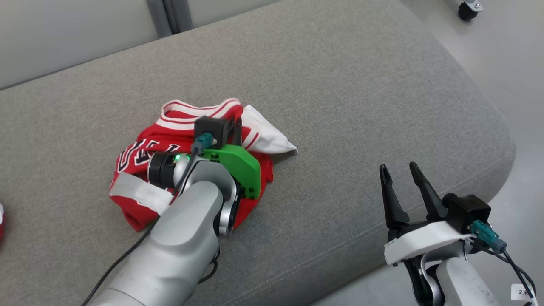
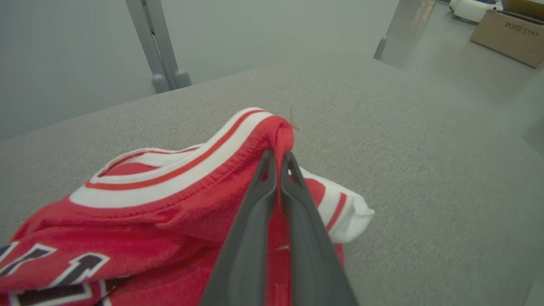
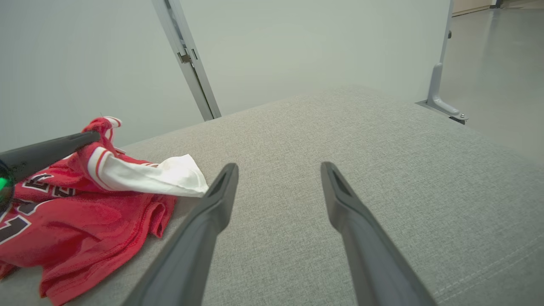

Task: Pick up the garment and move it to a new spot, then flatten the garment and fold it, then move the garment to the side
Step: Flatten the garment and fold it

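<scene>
A crumpled red garment with white and red striped trim and black lettering lies bunched on the grey cushion. My left gripper is shut on a red fold of the garment beside its striped edge, and that fold is pulled up into a peak. From the right wrist, the garment lies at the left with the left gripper's dark fingers pinching its raised tip. My right gripper stands open over bare cushion to the garment's right, with nothing between its fingers.
The cushion's rounded right edge drops to a pale floor. Grey partition posts stand behind the cushion. A cardboard box sits on the floor far off. A caster wheel shows at the top right.
</scene>
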